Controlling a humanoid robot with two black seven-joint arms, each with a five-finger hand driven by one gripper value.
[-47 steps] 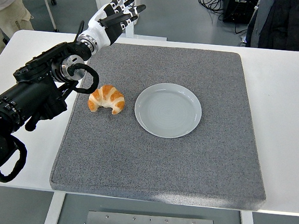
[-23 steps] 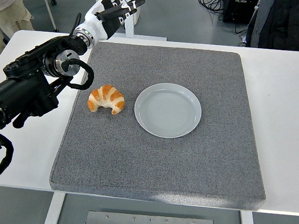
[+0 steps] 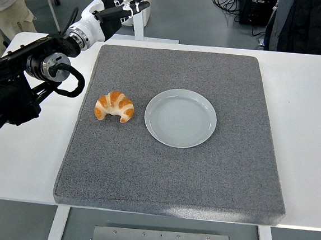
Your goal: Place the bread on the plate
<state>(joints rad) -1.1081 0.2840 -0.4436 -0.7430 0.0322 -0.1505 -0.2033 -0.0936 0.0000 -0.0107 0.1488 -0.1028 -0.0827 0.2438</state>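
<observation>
On the white tabletop lies a grey mat carrying the empty plate, with the bread just beside it, ungrasped. The left hand hovers open, far corner. Next, I judge, it must withdraw further up and to the left.

The left arm comes in from the left edge and reaches up over the tabletop's far-left corner, black links angled upward to a white wrist. Its left hand is raised beyond the far edge, fingers spread and extended, holding nothing. No part of the right arm shows.
</observation>
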